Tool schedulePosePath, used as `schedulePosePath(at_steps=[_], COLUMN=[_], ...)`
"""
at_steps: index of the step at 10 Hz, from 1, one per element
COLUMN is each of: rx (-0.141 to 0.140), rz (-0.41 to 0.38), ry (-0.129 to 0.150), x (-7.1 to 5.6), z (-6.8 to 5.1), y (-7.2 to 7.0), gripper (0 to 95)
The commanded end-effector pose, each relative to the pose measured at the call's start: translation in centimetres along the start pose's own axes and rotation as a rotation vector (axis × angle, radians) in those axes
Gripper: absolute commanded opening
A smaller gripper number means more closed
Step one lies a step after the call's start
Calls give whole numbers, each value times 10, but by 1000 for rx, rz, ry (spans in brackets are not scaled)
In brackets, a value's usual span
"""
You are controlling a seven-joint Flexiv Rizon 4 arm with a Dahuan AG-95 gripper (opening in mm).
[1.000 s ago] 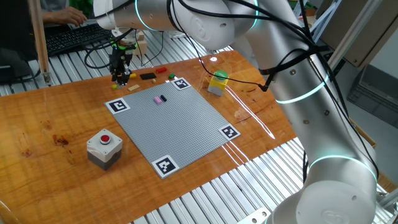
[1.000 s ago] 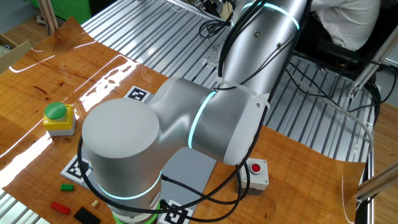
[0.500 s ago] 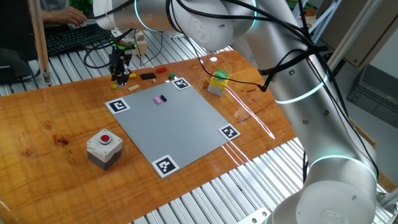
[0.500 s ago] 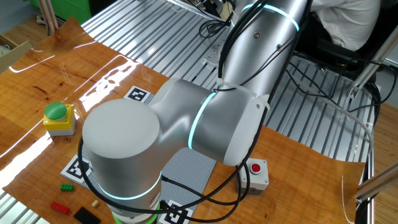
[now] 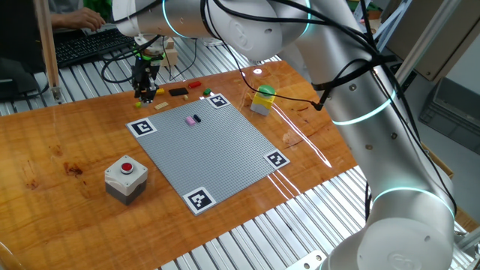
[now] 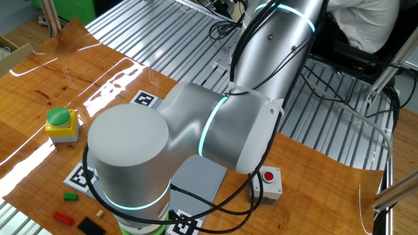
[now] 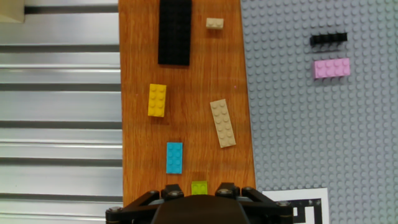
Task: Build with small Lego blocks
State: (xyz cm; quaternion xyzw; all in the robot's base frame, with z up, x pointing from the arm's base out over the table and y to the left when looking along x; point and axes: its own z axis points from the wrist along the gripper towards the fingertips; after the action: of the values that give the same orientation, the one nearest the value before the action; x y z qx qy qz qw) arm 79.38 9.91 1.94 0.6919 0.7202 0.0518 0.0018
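Gripper [image 5: 144, 93] hangs low over the loose bricks at the wooden table's [image 5: 75, 142] far edge, its fingers above a small lime-green plastic brick [image 7: 199, 186]; they're not gripping it. Close by lie a light-blue brick [image 7: 174, 157], a yellow brick [image 7: 157, 100] and a tan brick [image 7: 222, 122]. On the grey studded baseplate [image 7: 292, 124], a pink brick [image 7: 331, 68] and black brick [image 7: 328, 39] sit pressed on, likely the build's start.
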Motion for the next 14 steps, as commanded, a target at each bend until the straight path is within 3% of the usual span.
schedulePosePath(at_steps=[1, 10, 11, 14], rx=[-1, -1, -1, -4], rz=[5, 7, 4, -18], ry=[0, -3, -4, -8], x=[1, 2, 2, 2], z=[0, 8, 9, 11], y=[0, -1, -1, -1], gripper=[380, 380, 190, 190])
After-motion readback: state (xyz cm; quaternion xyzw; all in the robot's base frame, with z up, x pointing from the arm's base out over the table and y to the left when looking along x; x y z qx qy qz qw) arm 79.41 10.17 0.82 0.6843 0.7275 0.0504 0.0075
